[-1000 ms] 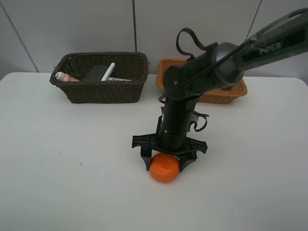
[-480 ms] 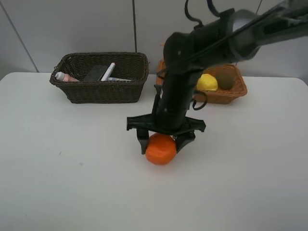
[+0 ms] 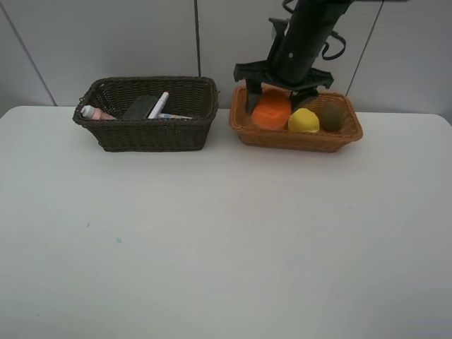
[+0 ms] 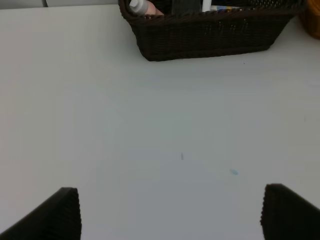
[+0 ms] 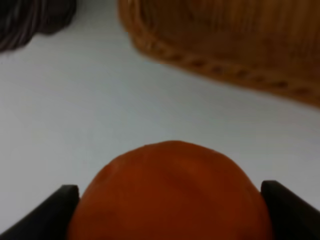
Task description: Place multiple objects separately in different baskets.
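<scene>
The right gripper (image 3: 282,99) has its two fingers clamped on the orange (image 3: 272,111), one on each side at its widest girth, as the right wrist view shows with the dark fingertips (image 5: 55,210) flanking the round peel. The fruit hangs over the rear left part of the light orange-tan basket (image 3: 296,138), which stands at the far edge of the tabletop (image 3: 212,240), right of its middle. Whether the orange already rests on the basket floor cannot be told.

By its look the orange is firm, fairly light and smooth-skinned; being round, it would likely roll once let go, so a grip across the middle suits it and a low release seems wise. Just beside it lie the yellow lemon (image 3: 304,121) and the brown kiwi (image 3: 330,117).

The left gripper (image 4: 170,215) hovers with fingers wide apart and nothing between them, over bare tabletop.

The dark brown basket (image 3: 148,134), far edge left of middle, holds the small pink bottle (image 3: 92,112), dark grey eraser block (image 3: 141,106) and white pink-tipped marker (image 3: 159,104).
</scene>
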Action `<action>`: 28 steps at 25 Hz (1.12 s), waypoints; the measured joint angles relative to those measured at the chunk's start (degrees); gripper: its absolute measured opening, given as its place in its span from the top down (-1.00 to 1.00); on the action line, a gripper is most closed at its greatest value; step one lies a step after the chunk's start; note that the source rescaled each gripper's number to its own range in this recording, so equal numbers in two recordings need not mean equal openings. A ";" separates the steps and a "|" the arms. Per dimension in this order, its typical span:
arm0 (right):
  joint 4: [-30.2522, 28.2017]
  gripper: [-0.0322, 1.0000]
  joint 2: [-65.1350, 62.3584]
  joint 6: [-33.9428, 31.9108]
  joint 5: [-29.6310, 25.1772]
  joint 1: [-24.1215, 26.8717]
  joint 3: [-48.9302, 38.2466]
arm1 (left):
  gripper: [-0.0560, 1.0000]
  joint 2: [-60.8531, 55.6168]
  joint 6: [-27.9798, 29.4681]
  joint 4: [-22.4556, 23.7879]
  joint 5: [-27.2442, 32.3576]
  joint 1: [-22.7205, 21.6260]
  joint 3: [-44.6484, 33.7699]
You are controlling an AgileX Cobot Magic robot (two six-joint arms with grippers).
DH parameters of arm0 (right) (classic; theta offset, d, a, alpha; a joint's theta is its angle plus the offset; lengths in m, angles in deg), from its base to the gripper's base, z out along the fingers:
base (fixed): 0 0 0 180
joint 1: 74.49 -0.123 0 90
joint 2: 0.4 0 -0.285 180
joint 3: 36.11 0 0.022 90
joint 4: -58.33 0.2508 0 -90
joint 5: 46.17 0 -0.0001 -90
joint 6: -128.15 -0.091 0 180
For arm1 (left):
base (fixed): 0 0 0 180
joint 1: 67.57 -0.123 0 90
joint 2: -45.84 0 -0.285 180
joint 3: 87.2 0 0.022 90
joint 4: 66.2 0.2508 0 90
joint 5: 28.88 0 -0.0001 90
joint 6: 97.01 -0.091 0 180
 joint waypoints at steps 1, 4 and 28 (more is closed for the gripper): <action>0.54 -0.18 1.96 1.40 1.15 1.28 2.14 | -0.89 0.00 0.00 0.00 0.00 0.00 0.00; 0.90 -0.18 6.94 4.45 4.24 3.64 7.63 | -0.89 0.00 0.00 0.00 0.00 0.00 0.00; -5.32 -0.92 -0.99 4.71 -6.91 16.18 5.82 | -0.89 0.00 0.00 0.00 0.00 0.00 0.00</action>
